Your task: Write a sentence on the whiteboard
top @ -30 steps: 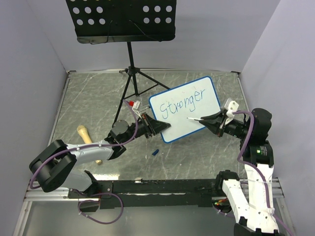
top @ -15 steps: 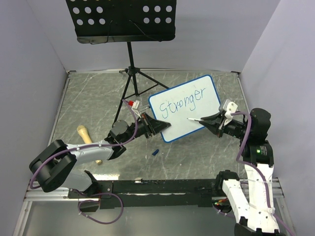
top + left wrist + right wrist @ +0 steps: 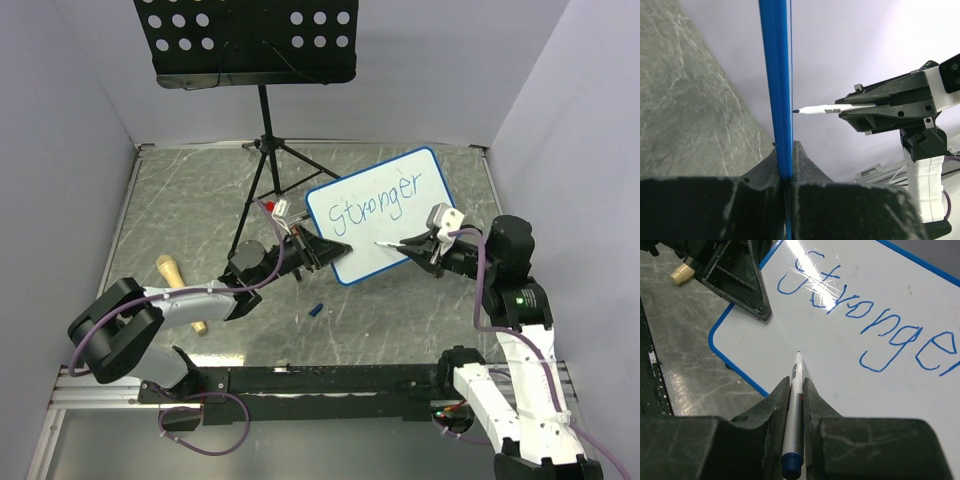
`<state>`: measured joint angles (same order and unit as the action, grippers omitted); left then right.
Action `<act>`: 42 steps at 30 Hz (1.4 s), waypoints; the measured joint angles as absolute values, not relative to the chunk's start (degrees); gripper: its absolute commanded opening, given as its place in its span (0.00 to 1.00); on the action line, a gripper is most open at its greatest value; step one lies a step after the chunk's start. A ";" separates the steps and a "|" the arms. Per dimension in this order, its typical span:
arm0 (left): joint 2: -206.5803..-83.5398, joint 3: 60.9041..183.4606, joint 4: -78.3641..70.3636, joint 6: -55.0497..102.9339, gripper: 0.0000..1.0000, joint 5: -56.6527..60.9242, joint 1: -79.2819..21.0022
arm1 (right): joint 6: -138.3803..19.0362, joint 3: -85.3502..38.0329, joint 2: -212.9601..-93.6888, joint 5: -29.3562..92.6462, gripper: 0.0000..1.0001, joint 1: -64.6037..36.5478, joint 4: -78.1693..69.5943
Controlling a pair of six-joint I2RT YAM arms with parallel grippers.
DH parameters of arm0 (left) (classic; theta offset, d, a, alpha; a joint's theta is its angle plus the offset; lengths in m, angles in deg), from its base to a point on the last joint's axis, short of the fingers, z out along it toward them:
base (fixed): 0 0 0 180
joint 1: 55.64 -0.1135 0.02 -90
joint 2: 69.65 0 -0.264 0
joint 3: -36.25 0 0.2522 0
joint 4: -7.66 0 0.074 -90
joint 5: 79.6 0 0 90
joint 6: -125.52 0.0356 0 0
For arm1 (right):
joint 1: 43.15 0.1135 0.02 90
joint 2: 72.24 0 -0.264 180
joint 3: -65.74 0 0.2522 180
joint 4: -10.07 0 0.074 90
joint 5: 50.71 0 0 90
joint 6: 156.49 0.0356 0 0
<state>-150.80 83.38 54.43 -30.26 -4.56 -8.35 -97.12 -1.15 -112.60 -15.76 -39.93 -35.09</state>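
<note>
Currently: whiteboard point(image 3: 385, 215) tilted over tabletop point(image 3: 180, 200), edge clamped in left pincer point(image 3: 335, 248); right pincer point(image 3: 415, 243) grips marker point(image 3: 392, 241), tip below sentence point(image 3: 390, 197), "Stronger". Step: starting line two; next likely needs light, steady strokes.

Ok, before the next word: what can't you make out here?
Right wrist: the picture's right edge cuts off the end of the sentence.
Left wrist: the whiteboard stands edge-on, so its writing is hidden.
All views: whether the marker tip touches the board or hovers just off it is too fine to tell.
Top external: the small blue thing on the table is too small to name.
</note>
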 measured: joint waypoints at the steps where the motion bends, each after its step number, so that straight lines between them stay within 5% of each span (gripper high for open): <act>1: -150.95 83.66 54.41 -30.32 0.01 -4.41 -8.24 | -97.43 -1.15 -112.67 -15.26 0.00 -39.60 -35.09; 19: -151.06 84.14 52.24 -30.74 0.01 -2.68 -7.78 | -98.54 -1.26 -112.86 -4.83 0.00 -37.50 -33.34; 42: -152.02 84.14 52.09 -31.17 0.01 -2.68 -7.76 | -96.46 -1.30 -115.14 -6.82 0.00 -37.50 -31.00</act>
